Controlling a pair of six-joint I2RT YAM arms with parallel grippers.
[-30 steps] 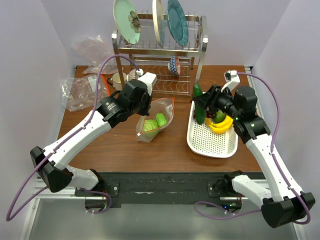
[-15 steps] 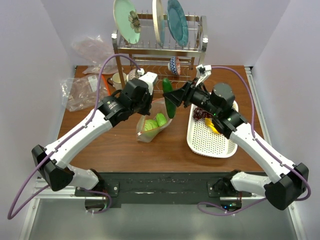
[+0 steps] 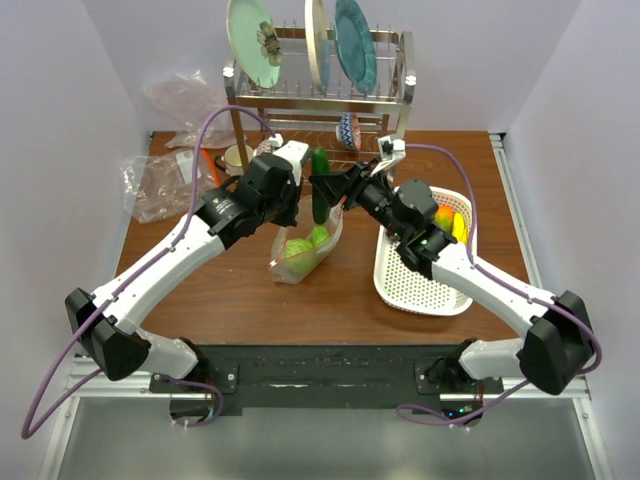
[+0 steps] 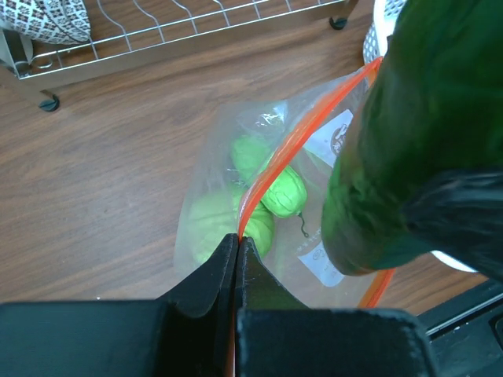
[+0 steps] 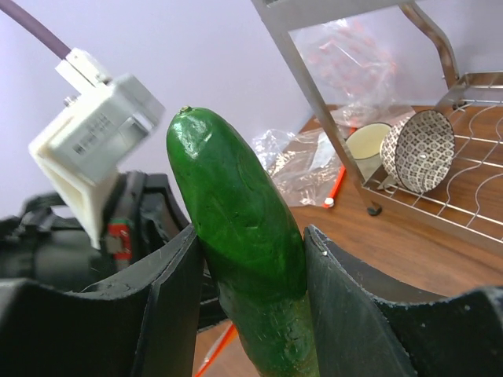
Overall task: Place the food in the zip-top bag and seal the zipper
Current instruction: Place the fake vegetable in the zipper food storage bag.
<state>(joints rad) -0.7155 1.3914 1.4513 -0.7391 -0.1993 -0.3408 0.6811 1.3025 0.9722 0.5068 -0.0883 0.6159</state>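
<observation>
The zip-top bag [image 3: 300, 250] lies on the table with its mouth raised; light green toy produce [image 4: 267, 196] shows inside it. My left gripper [image 4: 238, 239] is shut on the orange-red zipper strip [image 4: 271, 177] and holds that edge up; it also shows in the top view [image 3: 288, 208]. My right gripper [image 5: 251, 259] is shut on a dark green cucumber [image 5: 240, 228]. It holds it upright over the bag's mouth, in the top view [image 3: 320, 188] and in the left wrist view [image 4: 416, 133]. Bananas [image 3: 458, 226] and an orange fruit [image 3: 442, 215] lie in the white mesh basket [image 3: 420, 280].
A metal dish rack [image 3: 385, 95] with plates and a patterned bowl [image 3: 347, 130] stands at the back, close behind both grippers. Crumpled clear bags [image 3: 160, 180] and a cup [image 3: 235, 157] lie at the back left. The basket sits right of the bag.
My right arm swung left from the basket with the cucumber to above the bag's mouth. My left gripper kept its hold on the zipper edge, hardly moving.
</observation>
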